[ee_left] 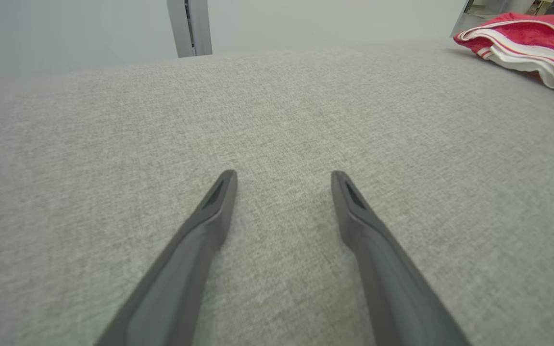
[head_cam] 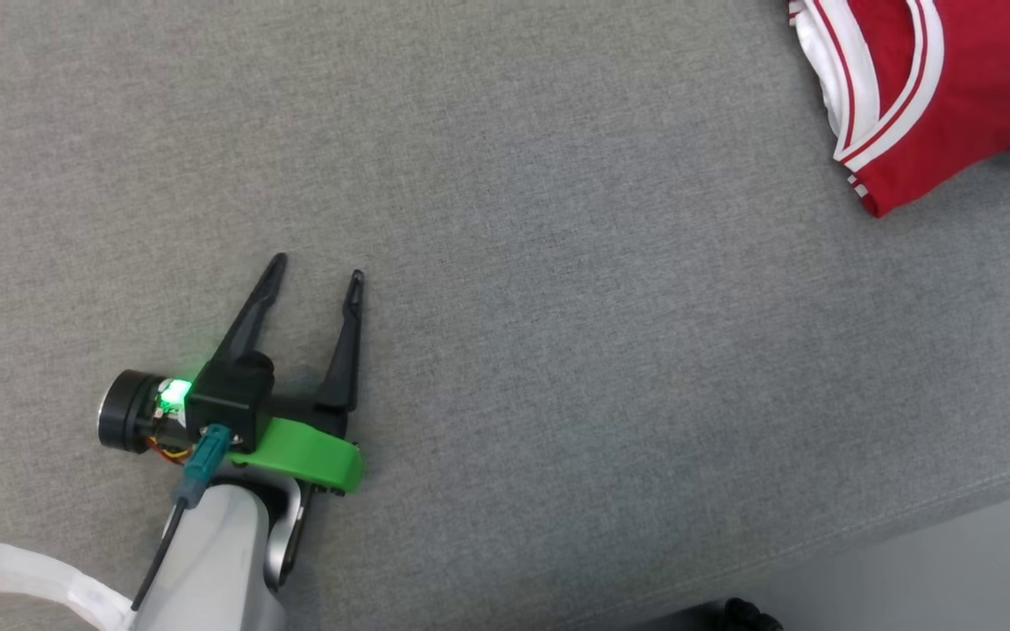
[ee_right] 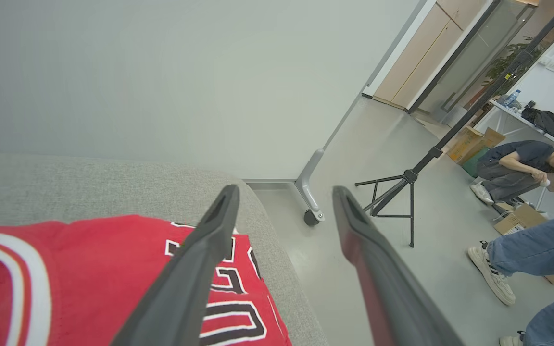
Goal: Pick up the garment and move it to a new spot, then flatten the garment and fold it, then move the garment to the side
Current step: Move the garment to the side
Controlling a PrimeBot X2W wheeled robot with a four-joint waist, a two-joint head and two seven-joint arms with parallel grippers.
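Red jersey (head_cam: 935, 88) w/ white trim lies folded on the grey top (head_cam: 558, 350), close to that top's right edge (black lettering w/ white outline faces up in the right wrist view). L gripper (head_cam: 316, 268) is well apart from the jersey, off to its left and nearer the robot, low over bare fabric. Its jaws are spread wide w/ nothing btwn them, and from the left wrist view the jersey shows far off at upper right. R gripper (ee_right: 285, 190) hangs over the jersey's lettered end. Its jaws are also spread and empty, one finger crossing the lettering and the other out past the jersey over the floor (ee_right: 387, 139). The finger over the floor doesn't touch the cloth; can't tell whether the one crossing the lettering does. Beyond the jersey, down on the floor, are a caster leg (ee_right: 310, 192), then a black tripod (ee_right: 404, 192). Further off a person (ee_right: 517, 166) crouches by cardboard boxes, and a 2nd person's jeans leg (ee_right: 532, 250) w/ a white sneaker is nearer.
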